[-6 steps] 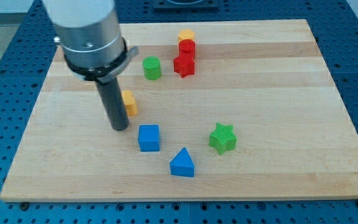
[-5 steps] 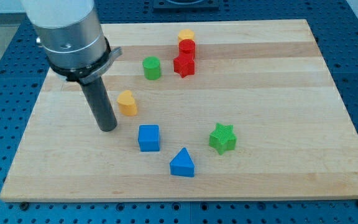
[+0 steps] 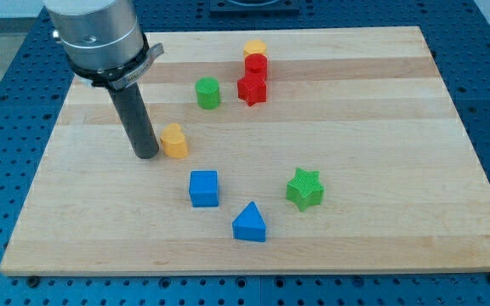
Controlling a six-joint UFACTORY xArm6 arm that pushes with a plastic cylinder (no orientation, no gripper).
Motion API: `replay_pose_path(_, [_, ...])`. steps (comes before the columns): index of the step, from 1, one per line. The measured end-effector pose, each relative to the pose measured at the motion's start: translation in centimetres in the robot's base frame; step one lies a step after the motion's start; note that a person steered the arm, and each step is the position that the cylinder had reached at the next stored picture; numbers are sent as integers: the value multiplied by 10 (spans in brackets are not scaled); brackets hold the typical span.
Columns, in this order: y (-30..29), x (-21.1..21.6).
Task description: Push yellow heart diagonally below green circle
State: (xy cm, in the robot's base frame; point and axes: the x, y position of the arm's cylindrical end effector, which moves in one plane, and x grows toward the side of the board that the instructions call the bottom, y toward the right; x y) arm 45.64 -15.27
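Observation:
The yellow heart (image 3: 174, 141) lies on the wooden board (image 3: 381, 127), left of centre. The green circle (image 3: 207, 93) stands above it and a little to its right. My tip (image 3: 146, 155) rests on the board just left of the yellow heart, close to it or touching its left side.
A red cylinder (image 3: 256, 65), a red star (image 3: 252, 88) and a yellow-orange block (image 3: 255, 48) cluster right of the green circle. A blue cube (image 3: 203, 188), a blue triangle (image 3: 249, 223) and a green star (image 3: 304, 189) lie lower down.
My tip first slid left away from the yellow heart, then moved up the view and back beside the heart's left side. The blocks have not visibly moved.

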Motion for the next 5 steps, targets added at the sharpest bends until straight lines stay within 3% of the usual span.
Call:
replay_pose_path(4, [48, 0])
replay_pose_path(5, [86, -10])
